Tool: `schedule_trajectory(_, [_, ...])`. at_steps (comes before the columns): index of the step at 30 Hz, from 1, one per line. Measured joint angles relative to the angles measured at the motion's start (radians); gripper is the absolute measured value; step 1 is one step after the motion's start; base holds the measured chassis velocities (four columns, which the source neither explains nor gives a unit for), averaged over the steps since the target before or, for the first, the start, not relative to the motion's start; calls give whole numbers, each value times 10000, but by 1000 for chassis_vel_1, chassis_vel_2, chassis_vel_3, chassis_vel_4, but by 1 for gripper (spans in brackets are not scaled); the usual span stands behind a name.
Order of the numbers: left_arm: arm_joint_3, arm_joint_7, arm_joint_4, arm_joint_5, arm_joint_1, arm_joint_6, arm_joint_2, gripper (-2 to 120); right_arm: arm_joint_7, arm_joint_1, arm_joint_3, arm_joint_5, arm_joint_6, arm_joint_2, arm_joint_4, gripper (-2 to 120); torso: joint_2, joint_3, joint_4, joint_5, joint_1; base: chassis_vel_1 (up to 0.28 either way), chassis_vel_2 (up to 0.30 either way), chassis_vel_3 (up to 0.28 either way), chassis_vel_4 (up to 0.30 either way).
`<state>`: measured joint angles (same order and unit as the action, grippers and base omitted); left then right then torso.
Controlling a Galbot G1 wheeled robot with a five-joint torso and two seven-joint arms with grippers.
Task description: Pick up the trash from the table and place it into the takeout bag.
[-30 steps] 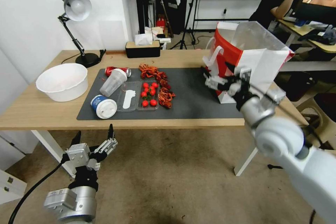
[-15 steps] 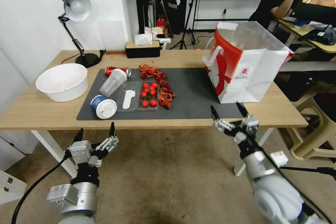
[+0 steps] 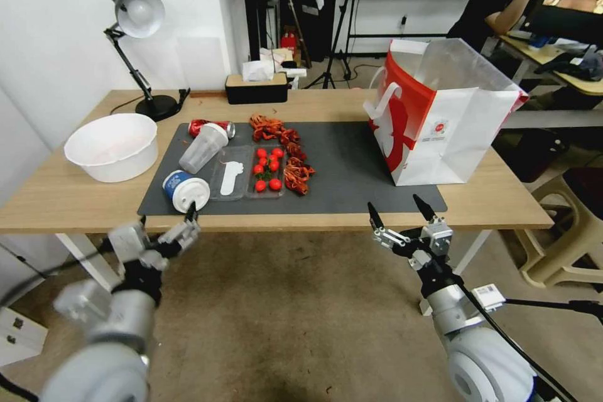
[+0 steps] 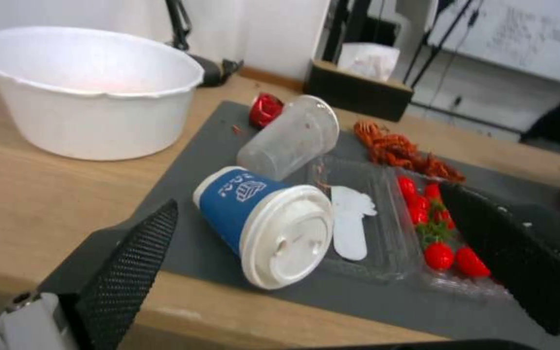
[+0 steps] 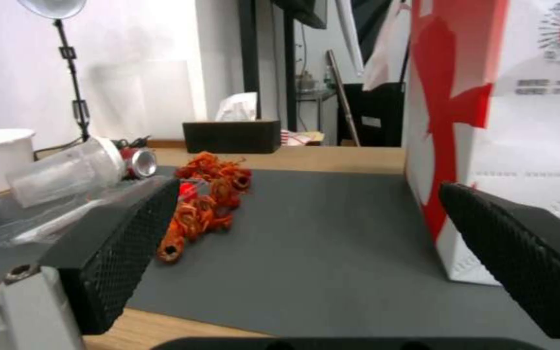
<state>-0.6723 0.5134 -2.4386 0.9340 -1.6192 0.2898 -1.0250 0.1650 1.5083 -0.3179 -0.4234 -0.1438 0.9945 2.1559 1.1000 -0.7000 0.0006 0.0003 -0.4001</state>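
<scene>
Progress: partway at most, as I judge it; several discards lie on the table point(image 3: 75, 201) and nothing is in either claw.
Bag: the takeout bag point(image 3: 449, 132) stands upright and open at the right end of the table, one corner on the grey mat point(image 3: 352, 169); what is inside it cannot be seen.
Left to clear: the blue paper cup point(image 3: 186, 191) on its side at the mat's near left corner; the clear plastic cup point(image 3: 202, 147) lying just behind it; the crushed red can point(image 3: 200, 127) touching that cup's far end.
Other items: a clear tray of tomatoes point(image 3: 267, 169) and red scraps point(image 3: 282, 138) in the middle of the mat; the white basin point(image 3: 113, 146) off the mat to the left.
Left gripper point(image 3: 166, 235): wide open, empty, at the near table edge just in front of the blue paper cup.
Right gripper point(image 3: 402, 217): wide open, empty, at the near table edge, in front of the bag.
Next need: likely a grasp on the blue paper cup, the nearest piece.
</scene>
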Motion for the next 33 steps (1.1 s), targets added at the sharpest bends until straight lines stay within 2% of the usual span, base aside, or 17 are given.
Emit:
schedule_trajectory(1, [-73, 279, 91, 778, 408, 318, 417, 100, 12, 28, -14, 5, 13, 11, 0, 100, 0, 0, -2, -7, 0, 0, 0, 0, 0])
schedule_trajectory(2, [-73, 279, 91, 778, 408, 318, 417, 100, 12, 28, -14, 5, 13, 11, 0, 100, 0, 0, -2, -7, 0, 0, 0, 0, 0])
schedule_trajectory(5, [-89, 1252, 633, 3528, 2001, 1307, 1532, 100, 71, 177, -169, 93, 33, 88, 23, 100, -1, -1, -10, -5, -1, 0, 0, 0, 0])
schedule_trajectory(6, [-89, 1252, 633, 3528, 2001, 1307, 1532, 100, 71, 177, -169, 93, 33, 88, 23, 100, -1, -1, -10, -5, -1, 0, 0, 0, 0])
schedule_trajectory(9, [208, 2212, 1466, 5562, 3473, 2001, 2248, 100, 134, 302, -302, 206, 34, 164, 29, 100, -1, -1, -7, -5, -1, 0, 0, 0, 0])
schedule_trajectory(10, [208, 2212, 1466, 5562, 3473, 2001, 2248, 100, 134, 302, -302, 206, 34, 164, 29, 100, -1, -1, -7, -5, -1, 0, 0, 0, 0])
schedule_trajectory(12, [568, 2991, 2255, 7096, 4741, 2561, 2613, 100, 173, 369, -367, 314, 33, 200, -9, 100, -2, -1, -8, -4, 0, 0, 0, 0, 0])
schedule_trajectory(13, [568, 2991, 2255, 7096, 4741, 2561, 2613, 100, 173, 369, -367, 314, 33, 200, -9, 100, -2, -1, -8, -4, 0, 0, 0, 0, 0])
schedule_trajectory(16, [1159, 3694, 3164, 8089, 5969, 2959, 2960, 100, 211, 403, -394, 449, 23, 262, -111, 100, -1, -1, -7, -3, -2, 0, 0, 0, 0])
schedule_trajectory(17, [1159, 3694, 3164, 8089, 5969, 2959, 2960, 100, 211, 403, -394, 449, 23, 262, -111, 100, -1, -1, -7, -3, -2, 0, 0, 0, 0])
schedule_trajectory(20, [1756, 4213, 3725, 8777, 6628, 3101, 3136, 100, 216, 403, -387, 648, -23, 334, -250, 100, -2, -1, -5, -5, -1, 0, 0, 0, 0])
schedule_trajectory(21, [1756, 4213, 3725, 8777, 6628, 3101, 3136, 100, 216, 403, -387, 648, -23, 334, -250, 100, -2, -1, -5, -5, -1, 0, 0, 0, 0])
schedule_trajectory(23, [2078, 4818, 3953, 9568, 7002, 3167, 3109, 100, 226, 377, -341, 700, -31, 382, -319, 100, -1, 0, -6, -3, -1, 0, 0, 0, 0])
schedule_trajectory(28, [2332, 5131, 4082, 9907, 7228, 3176, 3007, 100, 237, 338, -317, 719, -32, 393, -352, 100, -1, 0, -6, -3, 0, 0, 0, 0, 0])
schedule_trajectory(33, [2932, 5566, 4355, 10142, 7694, 3170, 2806, 100, 247, 298, -314, 749, -32, 365, -417, 100, -1, 0, -6, -4, 2, 0, 0, 0, 0])
